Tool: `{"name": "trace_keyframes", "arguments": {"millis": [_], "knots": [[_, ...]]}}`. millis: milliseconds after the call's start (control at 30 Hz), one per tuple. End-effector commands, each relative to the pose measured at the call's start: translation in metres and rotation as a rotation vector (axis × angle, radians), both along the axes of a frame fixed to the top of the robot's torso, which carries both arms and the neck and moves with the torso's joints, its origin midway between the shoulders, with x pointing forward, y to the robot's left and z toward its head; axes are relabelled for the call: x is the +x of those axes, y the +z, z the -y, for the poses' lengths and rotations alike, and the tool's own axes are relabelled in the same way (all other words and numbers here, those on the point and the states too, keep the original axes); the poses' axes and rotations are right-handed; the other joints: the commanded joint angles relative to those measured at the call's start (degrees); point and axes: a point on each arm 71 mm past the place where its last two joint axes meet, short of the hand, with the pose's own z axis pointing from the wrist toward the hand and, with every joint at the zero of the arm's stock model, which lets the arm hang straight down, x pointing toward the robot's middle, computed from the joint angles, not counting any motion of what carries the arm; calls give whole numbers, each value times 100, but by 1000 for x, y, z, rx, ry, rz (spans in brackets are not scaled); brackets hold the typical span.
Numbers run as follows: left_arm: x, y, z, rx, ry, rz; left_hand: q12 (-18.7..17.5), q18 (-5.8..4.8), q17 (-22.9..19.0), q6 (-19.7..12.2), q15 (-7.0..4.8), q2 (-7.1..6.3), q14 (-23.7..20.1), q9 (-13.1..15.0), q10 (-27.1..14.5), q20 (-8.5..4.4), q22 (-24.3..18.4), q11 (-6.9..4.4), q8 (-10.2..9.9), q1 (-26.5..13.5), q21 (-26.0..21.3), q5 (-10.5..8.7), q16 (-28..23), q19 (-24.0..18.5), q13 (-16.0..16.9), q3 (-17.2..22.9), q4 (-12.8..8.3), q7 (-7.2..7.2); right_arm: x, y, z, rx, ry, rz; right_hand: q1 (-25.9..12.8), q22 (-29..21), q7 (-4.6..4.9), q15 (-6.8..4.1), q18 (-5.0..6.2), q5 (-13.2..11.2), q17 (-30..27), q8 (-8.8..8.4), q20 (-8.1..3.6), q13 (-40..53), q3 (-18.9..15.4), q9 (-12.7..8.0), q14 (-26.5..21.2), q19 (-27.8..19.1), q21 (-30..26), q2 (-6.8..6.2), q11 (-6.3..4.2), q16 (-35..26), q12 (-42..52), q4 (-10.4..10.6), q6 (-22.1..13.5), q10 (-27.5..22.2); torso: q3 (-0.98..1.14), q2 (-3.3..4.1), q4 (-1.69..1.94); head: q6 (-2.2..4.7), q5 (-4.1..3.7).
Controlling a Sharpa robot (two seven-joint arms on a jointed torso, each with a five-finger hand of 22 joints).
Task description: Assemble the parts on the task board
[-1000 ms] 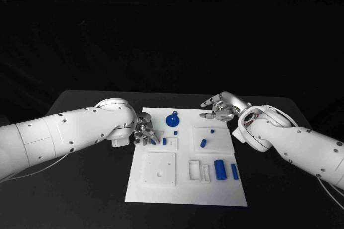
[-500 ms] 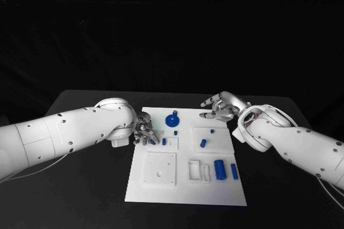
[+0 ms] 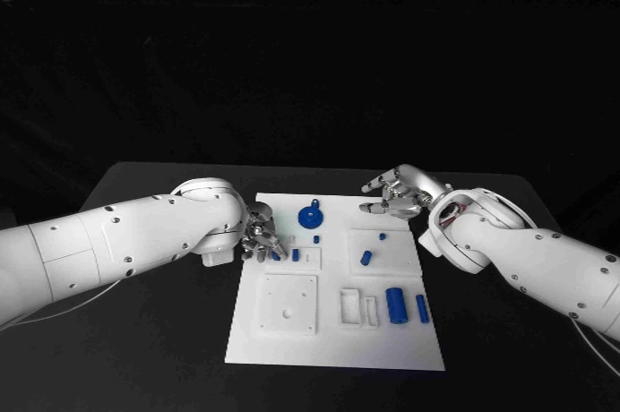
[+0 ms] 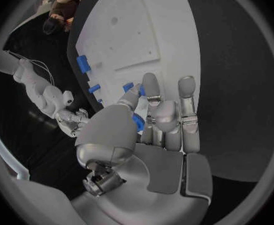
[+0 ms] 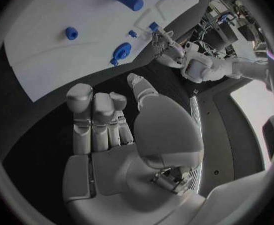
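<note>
Task board: left hand pinching small blue part at edge; right hand spread, empty.

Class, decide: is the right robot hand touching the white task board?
Apart. In the right wrist view, the right robot hand hangs over black table, and a dark strip separates its fingertips from the task board edge.

Our left arm reaches in low from the left; its robot hand points fingers down, curled together, and the left wrist view shows a small blue part pinched between thumb and fingers; our right arm bends in from the right; its robot hand hangs empty, fingers loosely apart.
</note>
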Motion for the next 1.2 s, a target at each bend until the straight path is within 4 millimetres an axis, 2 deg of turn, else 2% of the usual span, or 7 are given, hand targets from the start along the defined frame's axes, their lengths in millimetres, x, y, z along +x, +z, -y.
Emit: {"name": "trace_keyframes", "arguments": {"millis": [33, 433, 567, 833, 1200], "knots": [[-9, -24, -5, 80, 9, -64, 41, 29, 22, 152, -9, 38, 55, -7, 274, 1, 105, -39, -20, 51, 34, 23, -17, 56, -1, 82, -47, -153, -1, 0, -1, -4, 13, -2, -62, 564, 10, 2, 20, 32, -6, -18, 0, 4, -4, -3, -9, 25, -21, 13, -5, -24, -16, 4, 13, -37, -2, 2, 3, 1, -2], [-9, -27, -5, 82, 15, -60, 72, 27, 37, 187, -15, -17, 69, 14, 274, -3, 104, -42, -19, 25, 36, 22, -31, 67, -13, 35, 38, -169, -1, 0, -2, -4, 15, -2, -62, 564, 10, 2, 20, 32, -6, -18, 0, 4, -4, -3, -9, 25, -21, 13, -5, -24, -16, 4, 13, -37, -5, 5, 1, -1, -2], [-9, -28, -6, 82, 17, -59, 81, 26, 43, 198, -17, -36, 71, 30, 275, -3, 103, -44, -16, 18, 34, -86, -37, 69, -18, -7, 94, -178, -1, 0, -2, -3, 15, -2, -62, 564, 10, 2, 20, 32, -6, -18, 0, 4, -4, -3, -9, 25, -21, 13, -5, -24, -16, 4, 13, -37, -3, 3, 3, -4, -5], [-9, -28, -6, 82, 18, -60, 89, 10, 49, 246, -28, -210, 83, 24, 274, -16, 102, -57, -48, -109, 25, -218, -50, 84, -27, -287, 379, -209, -1, -1, -2, -3, 15, -2, -62, 564, 10, 2, 20, 32, -6, -18, 0, 4, -4, -3, -9, 25, -21, 13, -5, -24, -16, 4, 13, -37, -3, 1, 1, -5, -7], [-9, -28, -7, 82, 21, -58, 91, 5, 37, 269, -33, -289, 82, 17, 275, -21, 102, -59, -63, -183, 19, -247, -62, 90, -31, -400, 495, -214, -1, -1, -1, -3, 14, -3, -72, 562, 10, 2, 21, 40, -11, -18, 0, -2, -6, -3, -9, 26, -31, 9, -5, -30, -24, 10, 0, -41, -2, 2, 2, -5, -10]]}}
